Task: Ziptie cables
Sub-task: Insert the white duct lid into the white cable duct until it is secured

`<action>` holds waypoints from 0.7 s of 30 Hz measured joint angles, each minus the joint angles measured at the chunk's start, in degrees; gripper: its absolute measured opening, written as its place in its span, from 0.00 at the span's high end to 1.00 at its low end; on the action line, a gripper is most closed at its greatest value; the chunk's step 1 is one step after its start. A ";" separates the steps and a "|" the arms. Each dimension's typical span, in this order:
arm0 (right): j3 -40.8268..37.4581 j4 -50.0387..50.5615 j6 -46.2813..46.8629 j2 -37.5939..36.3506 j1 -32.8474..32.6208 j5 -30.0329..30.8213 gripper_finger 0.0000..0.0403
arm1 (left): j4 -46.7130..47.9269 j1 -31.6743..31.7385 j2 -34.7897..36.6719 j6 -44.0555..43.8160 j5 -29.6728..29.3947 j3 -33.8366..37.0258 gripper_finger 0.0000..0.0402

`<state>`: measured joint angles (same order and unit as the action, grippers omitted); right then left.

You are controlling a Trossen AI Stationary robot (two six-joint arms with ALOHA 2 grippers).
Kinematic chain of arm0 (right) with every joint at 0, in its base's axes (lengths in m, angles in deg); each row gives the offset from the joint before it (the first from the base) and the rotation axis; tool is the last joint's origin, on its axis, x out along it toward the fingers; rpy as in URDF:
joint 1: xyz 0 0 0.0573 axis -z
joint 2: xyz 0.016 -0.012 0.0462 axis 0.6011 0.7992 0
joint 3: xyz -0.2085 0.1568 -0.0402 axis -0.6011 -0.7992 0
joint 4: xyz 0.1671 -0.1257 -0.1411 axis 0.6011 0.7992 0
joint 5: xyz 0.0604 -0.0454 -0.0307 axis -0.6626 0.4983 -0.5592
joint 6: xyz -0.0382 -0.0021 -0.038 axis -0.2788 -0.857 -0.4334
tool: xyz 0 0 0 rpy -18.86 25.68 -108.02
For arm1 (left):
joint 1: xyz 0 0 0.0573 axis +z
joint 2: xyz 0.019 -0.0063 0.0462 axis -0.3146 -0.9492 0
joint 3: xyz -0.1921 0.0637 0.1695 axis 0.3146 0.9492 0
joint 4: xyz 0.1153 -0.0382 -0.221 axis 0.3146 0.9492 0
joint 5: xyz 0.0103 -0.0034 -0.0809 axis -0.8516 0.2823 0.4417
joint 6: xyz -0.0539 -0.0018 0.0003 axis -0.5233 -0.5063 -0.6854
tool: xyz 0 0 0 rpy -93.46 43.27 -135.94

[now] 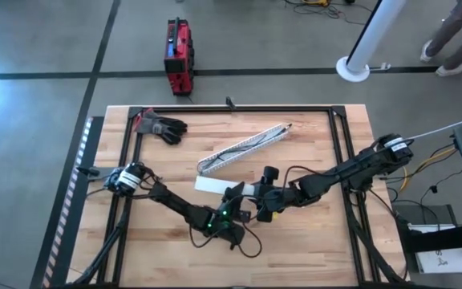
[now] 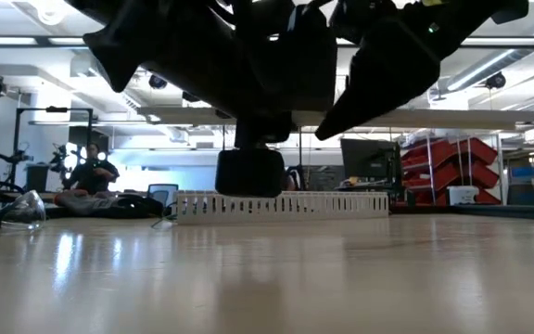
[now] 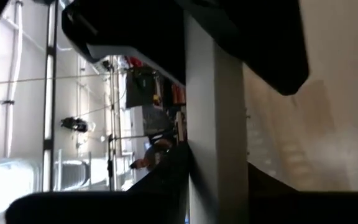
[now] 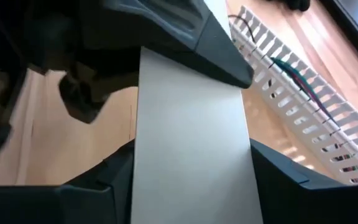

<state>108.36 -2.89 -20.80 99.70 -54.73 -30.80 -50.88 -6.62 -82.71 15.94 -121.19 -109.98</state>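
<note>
The cables (image 4: 298,79), thin green and reddish wires, lie inside the long white slotted channel (image 1: 243,148), which rests on the table past its middle and also shows in the low view (image 2: 281,204). A flat white lid (image 1: 213,185) lies nearer, in front of the channel. My left gripper (image 1: 235,195) and my right gripper (image 1: 260,194) meet near the lid's middle, both shut on it. In the low view both grippers hang as dark shapes above the table. My left gripper has the lid near its middle, one finger (image 4: 185,37) lying over the lid's flat face (image 4: 179,74); it comes level from the table's near left. My right gripper holds the lid (image 4: 191,155) across its width, one finger (image 4: 104,180) on each long edge, coming from the table's right, along the lid.
Black gloves (image 1: 163,127) lie at the table's far left corner. A black frame (image 1: 239,109) runs round the table top. On the floor beyond stands a red case (image 1: 179,54). A seated person (image 2: 91,176) shows in the room behind.
</note>
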 joint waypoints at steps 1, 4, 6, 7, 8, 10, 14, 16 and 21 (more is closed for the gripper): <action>0.00 0.53 0.00 0.00 0.00 -0.01 0.48 | 0.00 -0.08 0.00 -0.03 0.95 0.00 0.88; 0.04 2.32 -0.09 -0.17 0.00 0.20 0.48 | 0.42 -0.29 0.35 -1.19 2.95 0.00 0.85; 0.09 3.86 -0.01 -0.56 0.09 0.80 0.48 | 1.04 -0.50 1.29 -2.80 3.91 0.28 0.82; 0.18 4.68 0.03 -0.82 0.12 0.60 0.48 | 2.07 -0.66 2.06 -3.62 4.02 0.55 0.80; 0.26 6.01 0.10 -1.12 0.15 0.42 0.48 | 3.80 -0.80 2.92 -4.90 4.17 0.77 0.78; 0.30 9.71 0.73 -1.61 0.04 0.36 0.48 | 9.68 -1.31 4.78 -9.40 4.63 0.89 0.74; 0.07 20.01 5.49 -3.33 0.00 -0.26 0.48 | 27.23 -3.09 9.37 -30.91 9.67 1.06 0.67; -0.66 21.23 6.94 -4.10 -0.30 -0.28 0.47 | 35.60 -3.55 11.55 -44.63 20.25 1.18 0.64; -3.52 20.60 4.58 -5.56 -1.04 -5.70 0.48 | 42.26 -3.43 14.93 -68.34 45.25 3.79 0.59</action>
<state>104.84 17.70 -16.21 94.13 -55.76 -36.50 -8.62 -10.04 -67.78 -52.40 -75.94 -106.19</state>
